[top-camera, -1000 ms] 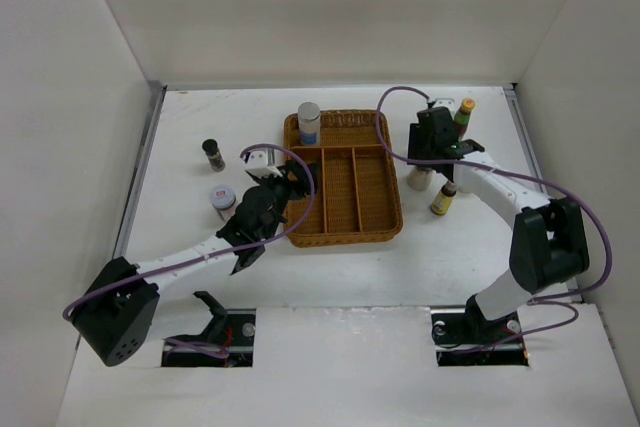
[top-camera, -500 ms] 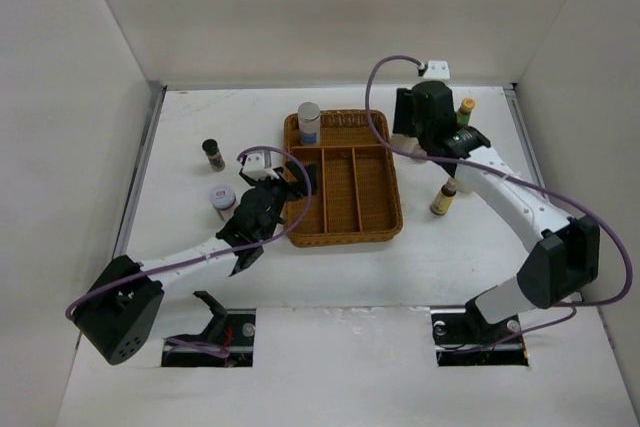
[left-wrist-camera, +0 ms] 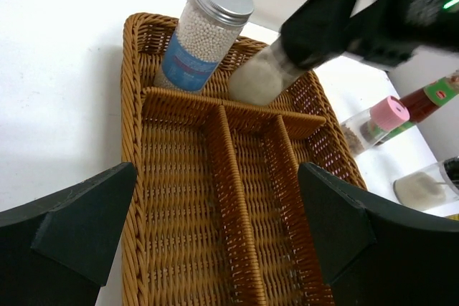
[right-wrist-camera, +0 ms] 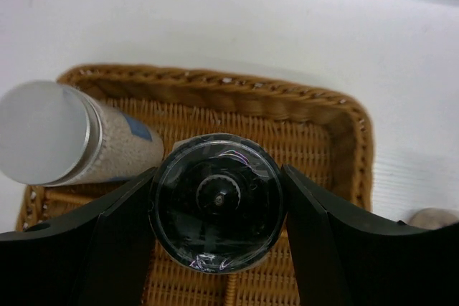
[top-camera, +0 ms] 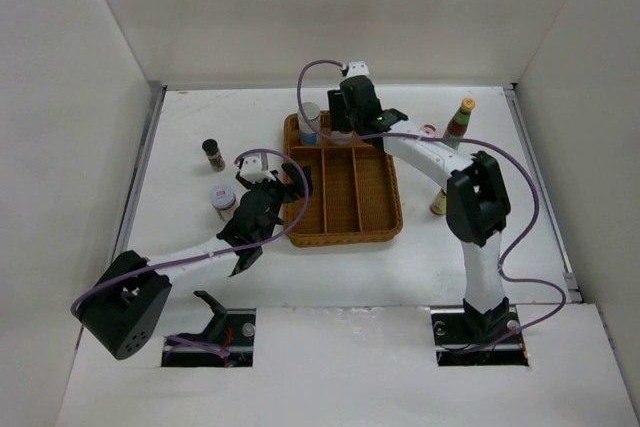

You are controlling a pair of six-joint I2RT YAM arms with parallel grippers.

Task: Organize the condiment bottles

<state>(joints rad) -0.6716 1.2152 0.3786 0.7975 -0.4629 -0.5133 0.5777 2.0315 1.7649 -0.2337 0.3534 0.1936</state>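
Condiment bottles (top-camera: 309,122) are split between the wicker tray (top-camera: 345,240) and the white desk (top-camera: 450,267). The one in hand is a black-capped jar (left-wrist-camera: 258,80) of pale powder, hanging tilted over the tray's back compartment at the upper middle of the overhead view. The tray could be shoved if the jar's base catches on the woven cross wall, which lies right under it. The tall green bottle (top-camera: 459,122) at the upper right stands near the right arm's forearm, so a wide swing back might topple it. The silver-lidded jar of white beads (left-wrist-camera: 197,44) sits just beside the held jar, and a sideways nudge could tip it. Let go at this slant, the held jar would likely fall over. The right tool (right-wrist-camera: 217,206) is partly open, clamped on that jar's cap from both sides. The left tool (left-wrist-camera: 215,227) is spread fully wide, grasping nothing, hovering at the tray's near left edge.
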